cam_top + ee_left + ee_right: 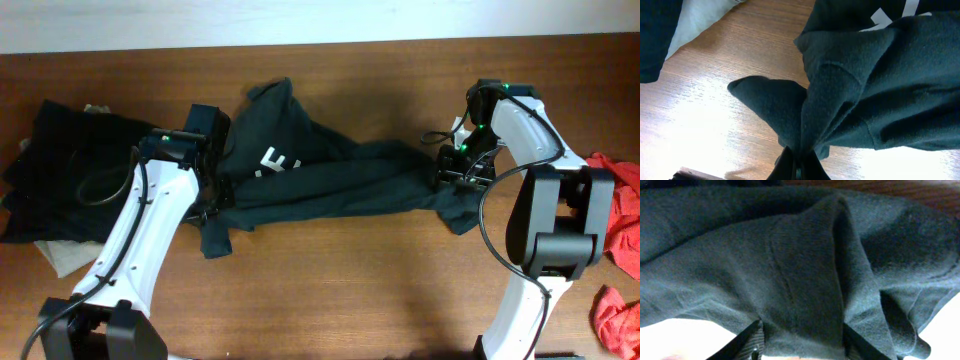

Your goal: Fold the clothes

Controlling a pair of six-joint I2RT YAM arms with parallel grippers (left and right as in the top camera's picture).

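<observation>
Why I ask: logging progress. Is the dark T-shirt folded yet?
Not folded: the T-shirt is bunched and wrinkled, stretched between the left claw and right claw, the left pinching an end, the right still closing on the cloth.

My left gripper point(797, 169) pinches a bunched fold of the dark T-shirt point(880, 90) over the wooden table point(715, 125), white mark point(884, 17) beyond.

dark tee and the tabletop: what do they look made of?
Dark T-shirt: soft matte knit, probably cotton jersey. The right wrist view shows a fine knit texture and a stitched seam, and it drapes in loose folds. Table: wood or wood-look laminate with visible grain; semi-gloss, given the glare in the left wrist view.
</observation>
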